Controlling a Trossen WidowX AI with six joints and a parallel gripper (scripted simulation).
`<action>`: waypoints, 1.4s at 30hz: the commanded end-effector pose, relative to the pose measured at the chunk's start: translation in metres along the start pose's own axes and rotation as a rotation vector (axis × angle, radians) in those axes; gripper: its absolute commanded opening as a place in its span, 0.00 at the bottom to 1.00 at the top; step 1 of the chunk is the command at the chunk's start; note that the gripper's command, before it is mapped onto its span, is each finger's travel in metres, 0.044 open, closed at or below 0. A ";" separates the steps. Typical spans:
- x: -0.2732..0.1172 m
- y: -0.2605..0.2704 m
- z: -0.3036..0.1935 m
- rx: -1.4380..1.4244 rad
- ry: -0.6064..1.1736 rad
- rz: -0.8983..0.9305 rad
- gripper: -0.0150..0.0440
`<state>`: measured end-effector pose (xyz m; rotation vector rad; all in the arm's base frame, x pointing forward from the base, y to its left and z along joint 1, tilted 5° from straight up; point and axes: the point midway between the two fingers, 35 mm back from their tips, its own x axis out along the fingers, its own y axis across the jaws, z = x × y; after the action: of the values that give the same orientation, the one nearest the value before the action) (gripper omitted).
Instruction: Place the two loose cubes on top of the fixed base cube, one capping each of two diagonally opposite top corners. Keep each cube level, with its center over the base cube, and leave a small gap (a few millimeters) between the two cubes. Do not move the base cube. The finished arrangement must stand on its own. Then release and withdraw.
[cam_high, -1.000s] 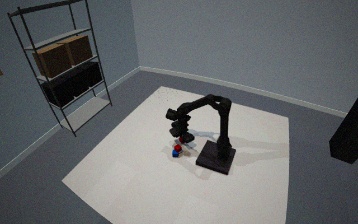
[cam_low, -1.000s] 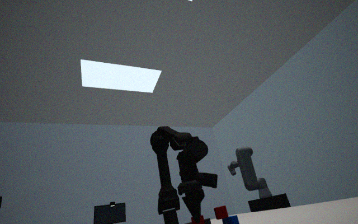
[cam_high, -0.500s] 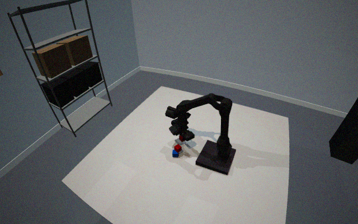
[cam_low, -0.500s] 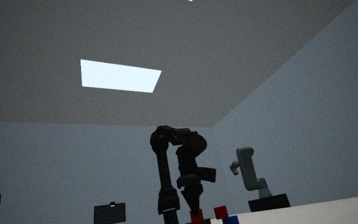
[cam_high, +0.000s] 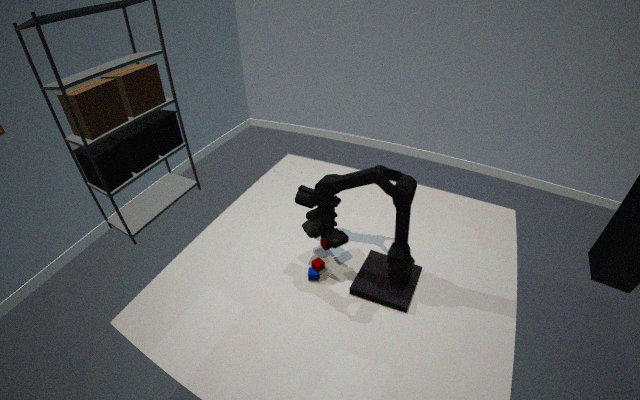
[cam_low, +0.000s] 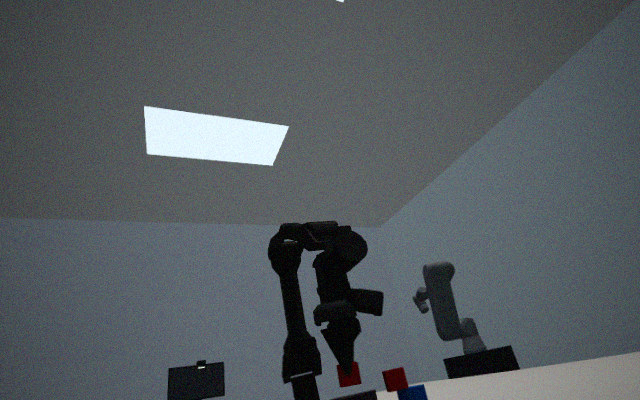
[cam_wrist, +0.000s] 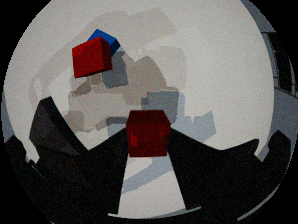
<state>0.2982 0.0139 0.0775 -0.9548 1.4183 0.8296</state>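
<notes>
The blue base cube (cam_high: 313, 275) (cam_low: 415, 392) (cam_wrist: 104, 35) stands on the white surface. One red cube (cam_high: 318, 264) (cam_low: 395, 379) (cam_wrist: 91, 58) sits on top of it, offset over one corner, and looks level. My gripper (cam_high: 325, 241) (cam_low: 348, 372) (cam_wrist: 147, 131) is shut on the other red cube (cam_high: 325, 245) (cam_low: 355, 378) (cam_wrist: 148, 142). It holds that cube raised above the surface, to the side of the stack nearer the back in the top view. The held cube touches neither stacked cube. The base cube is partly hidden under the red cube in the wrist view.
The arm's dark base plate (cam_high: 375, 285) is to the right of the stack in the top view. The white surface (cam_high: 240, 320) spreads around both. A shelf rack with boxes (cam_high: 100, 107) stands beyond its left side. A grey arm (cam_low: 445, 310) shows in the background of the exterior view.
</notes>
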 end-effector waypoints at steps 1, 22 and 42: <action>-0.006 -0.001 0.000 0.004 -0.004 -0.002 0.43; -0.030 0.002 -0.002 0.008 0.000 0.012 0.43; -0.054 0.006 -0.005 0.012 0.003 0.026 0.43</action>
<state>0.2895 0.0153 0.1272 -0.9368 1.4448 0.8395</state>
